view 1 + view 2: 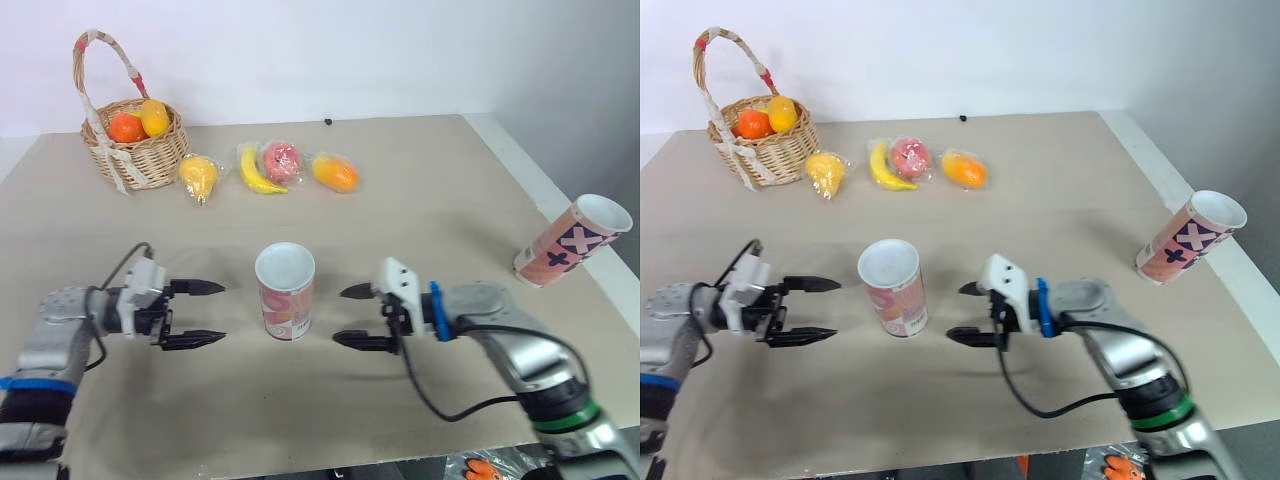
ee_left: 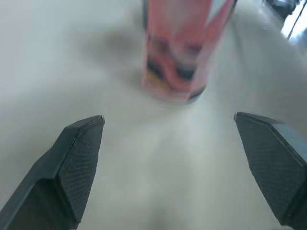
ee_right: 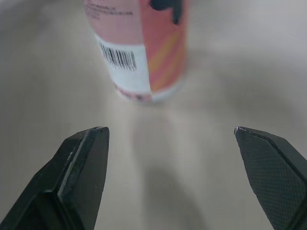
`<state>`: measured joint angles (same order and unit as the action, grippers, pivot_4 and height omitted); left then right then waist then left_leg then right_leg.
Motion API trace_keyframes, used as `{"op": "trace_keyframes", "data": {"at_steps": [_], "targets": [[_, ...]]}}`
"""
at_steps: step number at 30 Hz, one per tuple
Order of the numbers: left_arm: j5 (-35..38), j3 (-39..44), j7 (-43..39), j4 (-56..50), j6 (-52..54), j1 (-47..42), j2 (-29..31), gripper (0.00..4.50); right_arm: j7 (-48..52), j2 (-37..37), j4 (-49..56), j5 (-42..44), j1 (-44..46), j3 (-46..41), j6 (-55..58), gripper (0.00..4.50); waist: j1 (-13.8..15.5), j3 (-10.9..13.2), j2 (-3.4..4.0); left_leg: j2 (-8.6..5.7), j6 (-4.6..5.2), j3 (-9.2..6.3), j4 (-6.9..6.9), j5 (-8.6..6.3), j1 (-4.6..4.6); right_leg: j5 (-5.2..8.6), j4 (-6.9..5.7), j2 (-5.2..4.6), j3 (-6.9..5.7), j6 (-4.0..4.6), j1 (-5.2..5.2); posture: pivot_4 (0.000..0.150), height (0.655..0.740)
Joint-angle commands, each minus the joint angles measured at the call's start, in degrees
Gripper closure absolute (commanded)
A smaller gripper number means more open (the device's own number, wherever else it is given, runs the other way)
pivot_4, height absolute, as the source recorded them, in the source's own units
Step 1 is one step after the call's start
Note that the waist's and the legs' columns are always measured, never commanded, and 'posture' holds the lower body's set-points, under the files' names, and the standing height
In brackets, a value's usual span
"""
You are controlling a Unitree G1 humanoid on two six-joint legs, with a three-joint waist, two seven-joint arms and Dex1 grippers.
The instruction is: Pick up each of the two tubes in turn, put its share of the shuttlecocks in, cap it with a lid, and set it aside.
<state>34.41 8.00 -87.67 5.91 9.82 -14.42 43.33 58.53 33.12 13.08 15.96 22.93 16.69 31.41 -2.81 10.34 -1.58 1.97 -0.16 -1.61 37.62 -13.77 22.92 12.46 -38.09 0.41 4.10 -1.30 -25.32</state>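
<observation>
Tan table [image 1: 430,200], seen from the head camera. Left gripper [image 1: 222,313], lower left of the frame: its two black fingers [image 2: 79,158] are spread wide, hold nothing and point toward the centre. Right gripper [image 1: 339,315], lower centre-right: its two fingers [image 3: 81,163] are likewise spread wide, empty, and point back at the left one. Wicker basket [image 1: 135,145], upper left (one, with a tall handle), holds two fruits, one orange and one yellow. Tubes, two: the pink tube [image 1: 285,292] stands upright at centre between the two grippers, near both and touched by neither; the crossed tube [image 1: 572,240] stands upright at the right edge of the frame, white mouth upward, well apart from the grippers. Wrapped fruits, four, in a row right of the basket: pear [image 1: 198,176], banana [image 1: 254,172], apple [image 1: 283,160], mango [image 1: 335,173].
</observation>
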Motion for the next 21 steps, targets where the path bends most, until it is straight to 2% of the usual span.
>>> {"op": "trace_keyframes", "data": {"at_steps": [1, 6, 21], "targets": [[11.56, 5.41, 3.85, -13.0, 10.8, 1.23, 2.42, 0.0, -2.27, -3.35, -2.98, -2.49, 2.97, 1.55, -3.72, 0.05, 0.22, 0.03, -0.06, 0.0, -0.01, -0.01, 0.01, 0.01, 0.02, 0.0, 0.01, -0.01, -0.02, 0.0, 0.01, 0.15, 0.7298], [18.42, 9.05, 7.16, -21.16, 18.61, 3.66, 4.77, 0.0, -2.3, -6.94, -6.66, -3.28, 5.0, 3.21, -5.19, 0.05, 0.11, 0.04, -0.08, -0.11, -0.05, 0.0, 0.02, 0.02, 0.01, -0.02, 0.02, -0.12, -0.01, -0.04, 0.02, 0.15, 0.7298], [15.15, 12.34, 7.72, -23.51, 16.78, 9.33, 7.31, 0.0, 0.41, -14.84, -14.87, -3.58, 10.48, 5.59, -8.54, 0.05, -0.01, 0.05, -0.08, 0.2, -0.07, 0.01, 0.0, 0.03, -0.11, -0.08, -0.01, 0.22, -0.02, 0.23, 0.0, 0.15, 0.7298]]}}
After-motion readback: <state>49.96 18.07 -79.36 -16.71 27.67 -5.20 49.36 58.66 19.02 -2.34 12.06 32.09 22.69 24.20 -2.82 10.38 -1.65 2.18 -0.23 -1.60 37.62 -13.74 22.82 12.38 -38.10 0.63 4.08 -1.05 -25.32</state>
